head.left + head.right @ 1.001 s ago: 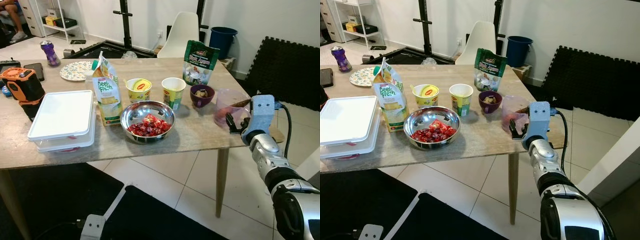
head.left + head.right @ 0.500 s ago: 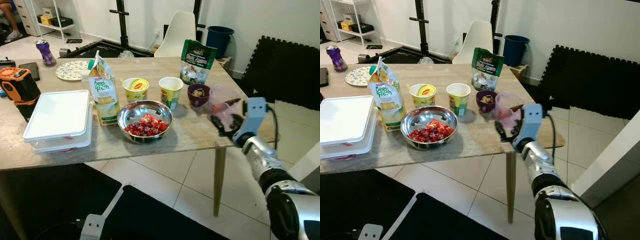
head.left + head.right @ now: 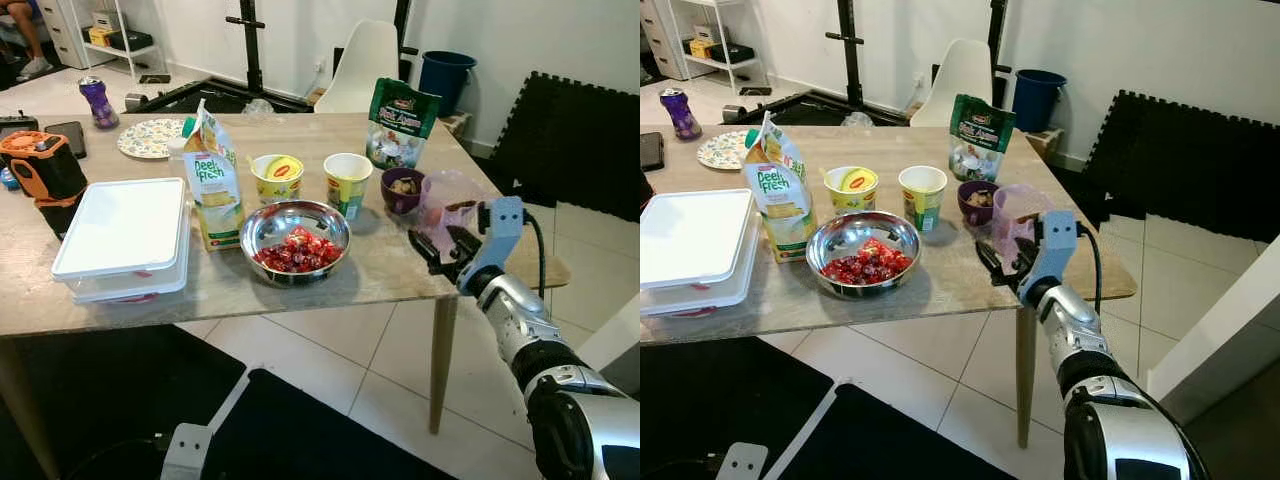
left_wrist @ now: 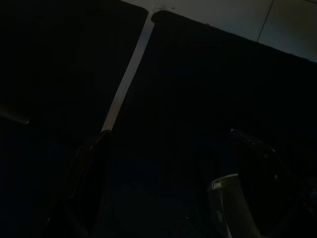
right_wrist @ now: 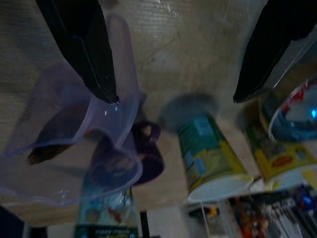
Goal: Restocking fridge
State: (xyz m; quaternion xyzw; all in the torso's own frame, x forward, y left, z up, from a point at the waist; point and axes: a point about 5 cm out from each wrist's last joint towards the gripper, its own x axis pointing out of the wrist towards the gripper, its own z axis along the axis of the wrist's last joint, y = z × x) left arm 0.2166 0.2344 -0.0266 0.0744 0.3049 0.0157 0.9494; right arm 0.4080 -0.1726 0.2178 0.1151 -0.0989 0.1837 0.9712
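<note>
On the wooden table (image 3: 385, 268) stand a Peel Fresh juice carton (image 3: 213, 185), a yellow cup (image 3: 277, 178), a green cup (image 3: 347, 183), a purple mug (image 3: 402, 190), a green snack bag (image 3: 400, 122) and a steel bowl (image 3: 262, 226) of red sweets. A translucent pink jug (image 3: 447, 200) sits near the table's right edge. My right gripper (image 3: 440, 250) hovers open at the jug's near side, low over the table. In the right wrist view one finger (image 5: 84, 44) lies over the jug (image 5: 74, 134) rim. The left wrist view is dark, with my left gripper (image 4: 168, 198) over black floor.
A white lidded container (image 3: 125, 235) lies at the table's left. Behind it are an orange tool (image 3: 40, 170), a patterned plate (image 3: 150, 140) and a purple can (image 3: 97, 103). A white chair (image 3: 365, 65), a blue bin (image 3: 443, 80) and black foam mats (image 3: 580, 140) stand beyond.
My right arm has swung left over the table edge, bringing its gripper from the jug's right side to its near-left side. The head camera has shifted slightly.
</note>
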